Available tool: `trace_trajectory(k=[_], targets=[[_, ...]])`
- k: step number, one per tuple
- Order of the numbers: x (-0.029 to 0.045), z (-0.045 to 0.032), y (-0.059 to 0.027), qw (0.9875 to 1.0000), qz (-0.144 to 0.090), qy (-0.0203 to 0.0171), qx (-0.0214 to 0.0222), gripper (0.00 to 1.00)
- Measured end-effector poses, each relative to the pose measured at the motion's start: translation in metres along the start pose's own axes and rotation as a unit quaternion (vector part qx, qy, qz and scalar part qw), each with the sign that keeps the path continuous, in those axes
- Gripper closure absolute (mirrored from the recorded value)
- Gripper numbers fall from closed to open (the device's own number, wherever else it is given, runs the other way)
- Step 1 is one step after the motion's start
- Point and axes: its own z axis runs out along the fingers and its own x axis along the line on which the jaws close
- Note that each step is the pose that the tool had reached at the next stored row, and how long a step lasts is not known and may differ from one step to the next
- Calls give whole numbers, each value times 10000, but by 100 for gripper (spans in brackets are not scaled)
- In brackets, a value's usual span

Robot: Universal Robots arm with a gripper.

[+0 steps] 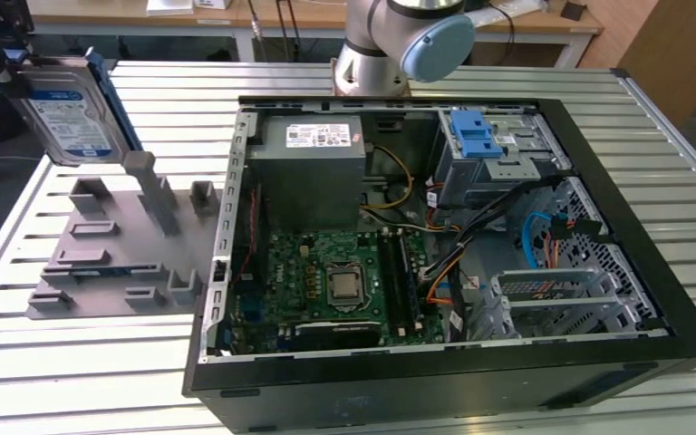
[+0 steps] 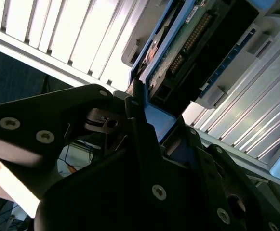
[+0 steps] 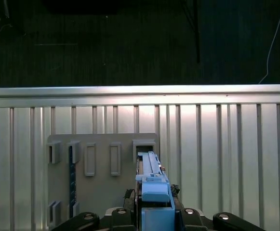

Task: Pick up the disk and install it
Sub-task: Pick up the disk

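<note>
The pincer is clamped on the disk. In the first wrist view its dark fingers press on either side of the blue rail along the disk's edge. In the exterior view the disk hangs nearly upright, label facing the camera, at about ten o'clock from the open computer case. It is above the grey holder plate that lies on the slatted metal counter. Its lower corner is just beside one of the plate's upright posts; whether they touch is hard to tell.

Inside the case, the grey power supply sits toward eleven o'clock and the drive cage with its blue latch toward one o'clock. The arm's base stands at twelve o'clock, just past the case.
</note>
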Motion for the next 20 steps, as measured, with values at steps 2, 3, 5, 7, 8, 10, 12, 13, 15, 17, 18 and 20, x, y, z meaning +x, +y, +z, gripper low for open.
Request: trace_trajectory(k=[2,3,5,7,8,10,12,13,15,17,18,20], targets=[[-1,-27,0,10000,0,0,0,64],[-1,-39,0,10000,0,0,0,64],[-1,-62,1,10000,0,0,0,64],[-2,-88,1,10000,0,0,0,64],[-2,-118,1,10000,0,0,0,64],[-3,-167,2,10000,0,0,-1,64],[-4,-210,2,10000,0,0,0,64],[-5,-225,2,10000,0,0,0,64],[-5,-254,3,10000,0,0,0,64],[-6,-288,3,10000,0,0,-1,64],[-6,-305,3,10000,0,0,0,64],[-7,-342,4,10000,0,0,0,64]])
